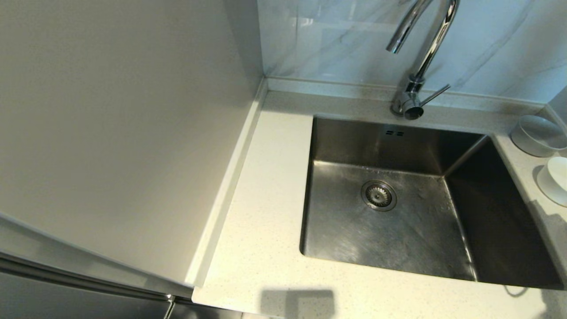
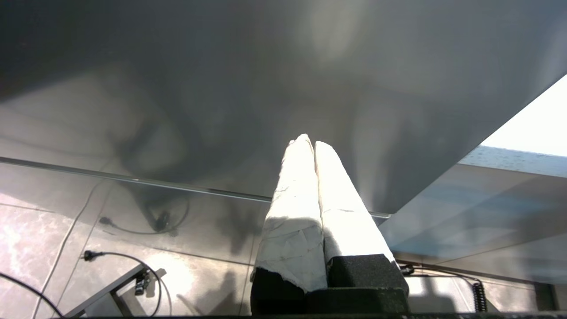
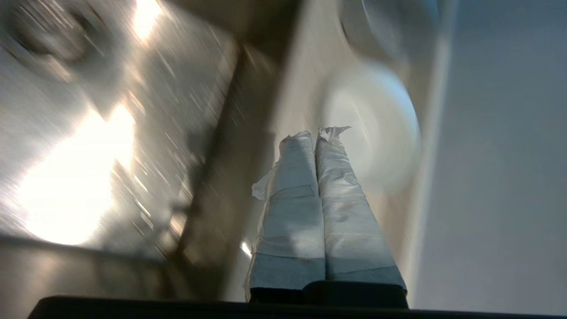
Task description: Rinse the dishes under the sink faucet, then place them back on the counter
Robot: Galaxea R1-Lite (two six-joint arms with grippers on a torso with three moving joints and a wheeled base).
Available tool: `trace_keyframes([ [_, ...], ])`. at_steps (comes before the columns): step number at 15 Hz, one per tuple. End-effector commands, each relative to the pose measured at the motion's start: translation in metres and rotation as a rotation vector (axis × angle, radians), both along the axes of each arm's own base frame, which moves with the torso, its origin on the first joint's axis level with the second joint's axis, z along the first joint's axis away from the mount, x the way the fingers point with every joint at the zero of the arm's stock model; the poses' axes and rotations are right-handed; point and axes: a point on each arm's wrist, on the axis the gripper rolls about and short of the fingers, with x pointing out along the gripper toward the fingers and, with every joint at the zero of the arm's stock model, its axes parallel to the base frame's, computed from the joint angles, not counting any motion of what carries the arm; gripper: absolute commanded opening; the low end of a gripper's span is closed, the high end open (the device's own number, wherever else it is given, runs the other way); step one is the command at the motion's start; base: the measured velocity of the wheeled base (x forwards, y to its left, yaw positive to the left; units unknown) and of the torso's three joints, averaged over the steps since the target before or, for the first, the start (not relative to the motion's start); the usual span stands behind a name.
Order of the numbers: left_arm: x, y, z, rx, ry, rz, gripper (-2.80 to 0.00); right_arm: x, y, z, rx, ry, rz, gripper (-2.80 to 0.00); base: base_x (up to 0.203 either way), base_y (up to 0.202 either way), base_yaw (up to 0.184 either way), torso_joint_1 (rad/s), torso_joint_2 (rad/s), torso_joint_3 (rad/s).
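The steel sink [image 1: 336,230] lies empty under the chrome faucet [image 1: 416,48], whose thin lever [image 1: 435,95] sticks out to the right. On the counter [image 1: 266,212] right of the basin stand a pale grey bowl [image 1: 537,135] and a white bowl [image 1: 556,179] at the frame edge. The pink bowl is out of view. Neither arm shows in the head view. My right gripper [image 3: 315,133] is shut and empty, hovering over the counter strip beside the white bowl [image 3: 376,128], with the grey bowl [image 3: 381,26] beyond. My left gripper [image 2: 310,141] is shut and empty, down in front of the cabinet.
A plain beige wall panel [image 1: 124,133] rises along the counter's left side. A marbled backsplash [image 1: 336,40] stands behind the faucet. The left wrist view shows a tiled floor [image 2: 40,230] with cables [image 2: 146,221] below a grey cabinet face [image 2: 266,79].
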Motion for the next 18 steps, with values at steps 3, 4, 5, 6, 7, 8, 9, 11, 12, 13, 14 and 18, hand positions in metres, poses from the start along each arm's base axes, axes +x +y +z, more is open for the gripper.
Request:
trace_keyframes([
  [3, 0.000, 0.000, 0.000, 0.000, -0.003, 0.001, -2.80, -0.007, 0.041, 0.029, 0.104, -0.220, 0.156, -2.80, 0.000, 0.000, 0.000, 0.000, 0.00, 0.000],
  [4, 0.000, 0.000, 0.000, 0.000, -0.003, 0.001, -2.80, -0.010, 0.048, 0.033, 0.152, -0.248, 0.182, -2.80, 0.000, 0.000, 0.000, 0.000, 0.00, 0.000],
  [5, 0.000, 0.000, 0.000, 0.001, -0.003, 0.001, -2.80, -0.012, 0.054, 0.036, 0.187, -0.269, 0.210, -2.80, 0.000, 0.000, 0.000, 0.000, 0.00, 0.000],
  [6, 0.000, 0.000, 0.000, 0.000, -0.003, 0.001, -2.80, -0.015, 0.060, 0.039, 0.203, -0.285, 0.233, -2.80, 0.000, 0.000, 0.000, 0.000, 0.00, 0.000],
  [7, 0.000, 0.000, 0.000, 0.000, -0.003, 0.001, -2.80, -0.018, 0.064, 0.040, 0.208, -0.293, 0.252, -2.80, 0.000, 0.000, 0.000, 0.000, 0.00, 0.000],
  [8, 0.000, 0.000, 0.000, 0.001, -0.003, 0.001, -2.80, -0.019, 0.066, 0.041, 0.211, -0.296, 0.264, -2.80, 0.000, 0.000, 0.000, 0.000, 0.00, 0.000],
  [9, 0.000, 0.000, 0.000, 0.000, -0.003, 0.001, -2.80, -0.022, 0.069, 0.041, 0.213, -0.304, 0.276, -2.80, 0.000, 0.000, 0.000, 0.000, 0.00, 0.000],
  [11, 0.000, 0.000, 0.000, 0.000, -0.003, 0.001, -2.80, -0.035, 0.074, 0.038, 0.239, -0.317, 0.291, -2.80, 0.000, 0.000, 0.000, 0.000, 0.00, 0.000],
  [12, 0.000, 0.000, 0.000, 0.000, -0.003, 0.001, -2.80, -0.045, 0.077, 0.034, 0.260, -0.326, 0.299, -2.80, 0.000, 0.000, 0.000, 0.000, 0.00, 0.000],
  [13, 0.000, 0.000, 0.000, 0.000, -0.003, 0.001, -2.80, -0.056, 0.080, 0.031, 0.284, -0.339, 0.308, -2.80, 0.000, 0.000, 0.000, 0.000, 0.00, 0.000],
  [14, 0.000, 0.000, 0.000, 0.000, -0.003, 0.001, -2.80, -0.068, 0.083, 0.026, 0.309, -0.356, 0.319, -2.80, 0.000, 0.000, 0.000, 0.000, 0.00, 0.000],
  [18, 0.000, 0.000, 0.000, 0.000, -0.003, 0.001, -2.80, -0.123, 0.096, -0.024, 0.448, -0.371, 0.379, -2.80, 0.000, 0.000, 0.000, 0.000, 0.00, 0.000],
])
